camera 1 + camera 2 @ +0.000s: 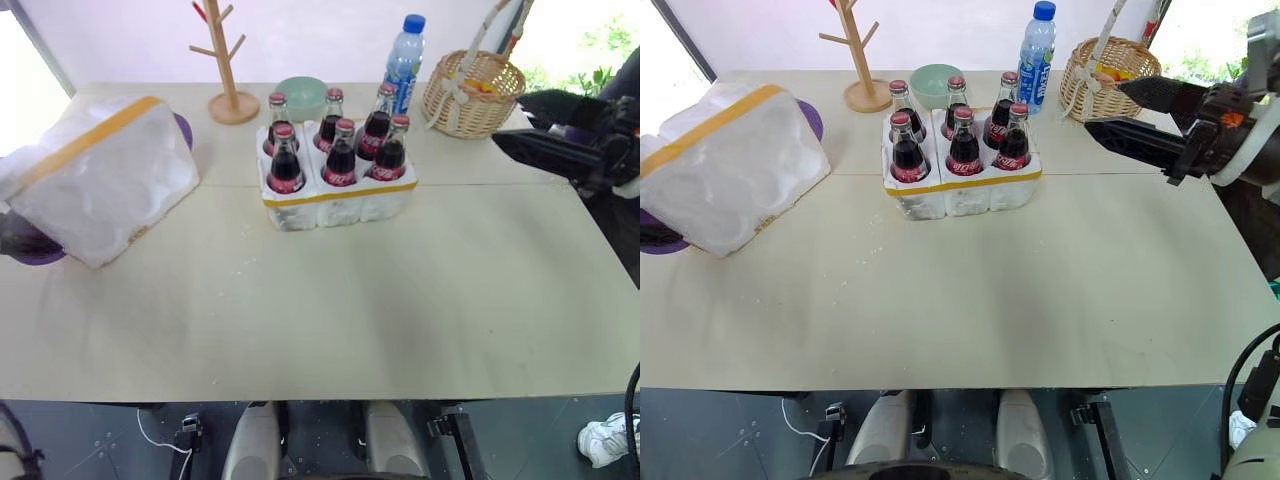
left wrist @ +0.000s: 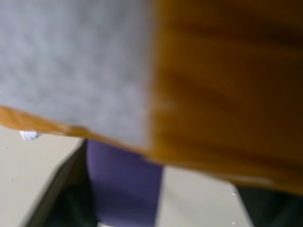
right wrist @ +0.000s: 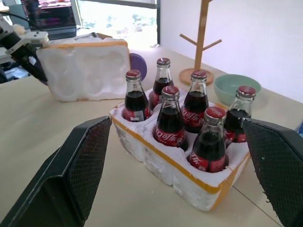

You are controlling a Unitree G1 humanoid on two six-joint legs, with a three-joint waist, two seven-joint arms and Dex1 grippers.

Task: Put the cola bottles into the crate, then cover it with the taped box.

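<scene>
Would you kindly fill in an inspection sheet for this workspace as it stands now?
Surface: beige table, a few white crumbs.
Job's things: six cola bottles upright in the crate; taped box tilted at the table's left.
Clutter: wooden rack, green bowl, water bottle, wicker basket.
Grippers: right gripper open, beside the basket; left gripper at the box.
Cables: white cable on the floor.
Surroundings: laptop, window.

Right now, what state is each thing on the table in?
Six dark glass cola bottles: capped, upright in the wells.
Low white foam crate: full, uncovered.
Large yellow-taped white foam box: tilted, one end raised.
Left gripper: at the box's edge.
Right gripper: open, empty.
Clear blue-capped water bottle: upright, capped.
</scene>
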